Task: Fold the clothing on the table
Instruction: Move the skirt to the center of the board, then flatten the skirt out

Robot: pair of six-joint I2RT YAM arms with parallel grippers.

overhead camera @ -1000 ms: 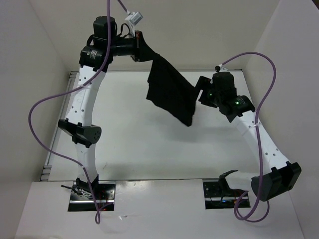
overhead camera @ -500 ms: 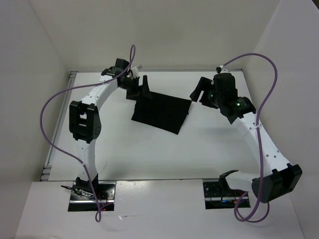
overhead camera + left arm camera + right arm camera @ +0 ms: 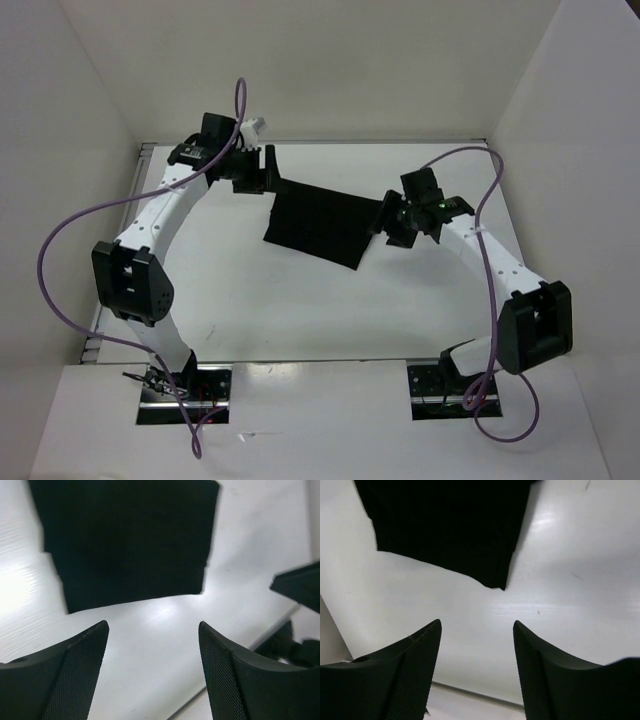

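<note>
My left gripper (image 3: 152,630) hangs over the table (image 3: 250,310) just off the far-left corner of the clothing (image 3: 320,225), fingers spread wide with nothing between them. If I drop straight down from here, I expect the pads to meet bare white surface and skate, not catch cloth, because the fabric edge lies just beyond the tips. The clothing itself lies flat mid-table, a slanted black rectangle between the two arms. Its side edges look stepped in the left wrist view, which may mean the layers sit out of line, though black on black I can't be sure. A careless pinch there could take only the top layer and peel the stack apart. My right gripper (image 3: 477,625) sits just beside the right edge, also parted and empty, with one corner of cloth pointing at the gap. Thin fabric could slip out, and both arms reaching inward risk clashing.
</note>
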